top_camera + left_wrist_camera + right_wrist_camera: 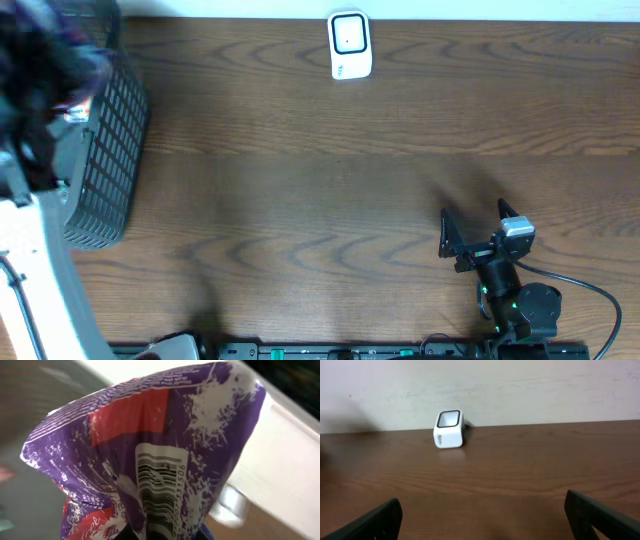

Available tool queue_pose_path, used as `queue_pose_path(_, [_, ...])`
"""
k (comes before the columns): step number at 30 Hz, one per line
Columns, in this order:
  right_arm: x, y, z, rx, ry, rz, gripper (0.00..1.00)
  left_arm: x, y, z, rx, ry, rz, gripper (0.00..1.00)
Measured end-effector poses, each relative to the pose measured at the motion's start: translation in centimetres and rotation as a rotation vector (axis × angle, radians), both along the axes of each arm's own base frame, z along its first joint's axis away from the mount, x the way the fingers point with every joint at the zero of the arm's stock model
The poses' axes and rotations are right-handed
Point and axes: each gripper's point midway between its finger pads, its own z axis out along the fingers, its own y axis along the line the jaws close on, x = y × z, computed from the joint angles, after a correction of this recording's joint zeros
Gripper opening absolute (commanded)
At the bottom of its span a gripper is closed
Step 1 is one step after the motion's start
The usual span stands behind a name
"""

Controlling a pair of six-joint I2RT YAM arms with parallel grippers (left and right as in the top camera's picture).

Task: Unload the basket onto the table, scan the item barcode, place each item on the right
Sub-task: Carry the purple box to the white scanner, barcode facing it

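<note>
Purple and red crinkly plastic packet (150, 435) being pinched at bunched lower end by left gripper (167, 535). Fingers clenched on it, mostly hidden under wrapper. White barcode label with black bars (161, 490) being turned toward left wrist camera. Overhead view: left arm being seen only as blur at far left, over dark grey mesh basket (110, 150). Small white box-shaped scanner with dark window (349, 45) being seen upright at far edge of brown wooden table (300, 170), well apart from packet. Right gripper (475, 228) being held spread wide, empty, near table's near right edge.
</note>
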Motion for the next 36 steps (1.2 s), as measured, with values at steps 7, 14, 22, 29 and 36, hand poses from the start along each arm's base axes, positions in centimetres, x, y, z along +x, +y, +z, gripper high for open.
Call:
queue_pose_path(7, [0.0,0.0,0.0,0.0,0.0,0.0,0.99,-0.3,-14.2,-2.6,-0.075,0.106,-0.427,0.07])
queue_pose_path(14, [0.0,0.0,0.0,0.0,0.0,0.0,0.99,-0.4,-23.6,-10.4,-0.029,0.358,-0.652,0.07])
queue_pose_path(22, [0.0,0.0,0.0,0.0,0.0,0.0,0.99,1.2,-29.2,-22.9,0.074,0.654,-0.712,0.07])
queue_pose_path(29, [0.0,0.0,0.0,0.0,0.0,0.0,0.99,1.7,-30.9,-31.2,0.077,0.827,-0.674,0.17])
queue_pose_path(36, [0.0,0.0,0.0,0.0,0.0,0.0,0.99,2.3,-31.7,-32.4,0.033,0.831,-0.666,0.88])
